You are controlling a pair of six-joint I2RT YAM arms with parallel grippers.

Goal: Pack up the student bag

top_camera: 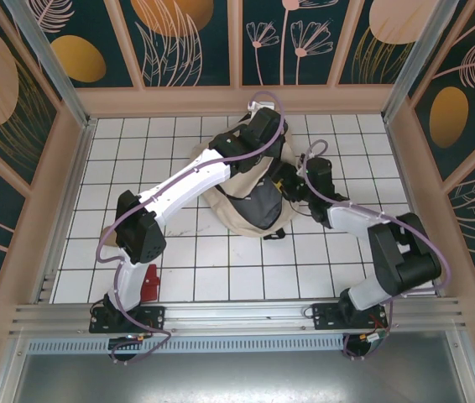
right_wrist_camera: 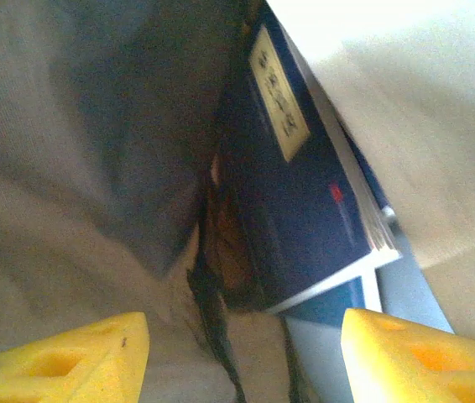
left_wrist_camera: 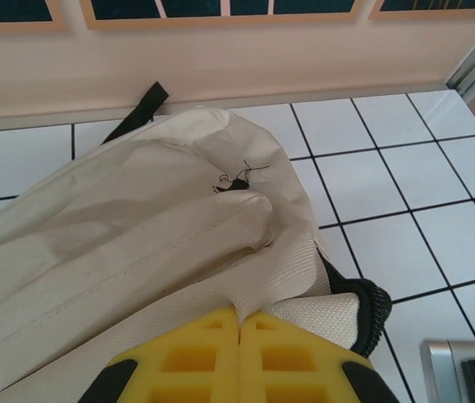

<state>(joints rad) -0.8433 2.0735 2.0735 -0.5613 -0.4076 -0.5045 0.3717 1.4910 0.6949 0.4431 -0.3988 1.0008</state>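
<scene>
Near the left arm's base, a small red item (top_camera: 150, 283) lay flat on the white tiled table (top_camera: 179, 252), well apart from everything else. From there the left arm stretched across to the far end of the student bag (top_camera: 225, 210), which sat around the middle of the table with its long axis running roughly from the far wall toward us. The left gripper (left_wrist_camera: 239, 353) had its yellow fingers pressed together, and the cream fabric puckered right at their seam, so we judged it to be clamped on a fold of the bag and keeping the mouth lifted.

Further right, the right gripper (right_wrist_camera: 242, 344) was at the bag's open side with its fingers well apart and nothing between them. Directly ahead of it, inside the bag, a navy book (right_wrist_camera: 305, 201) with a yellow label (right_wrist_camera: 278, 92) stood on edge against the pale wall, its long axis pointing deeper in. A second blue cover (right_wrist_camera: 338, 302) showed just beneath it. We judged the right arm the nearer one for whatever went in next.
</scene>
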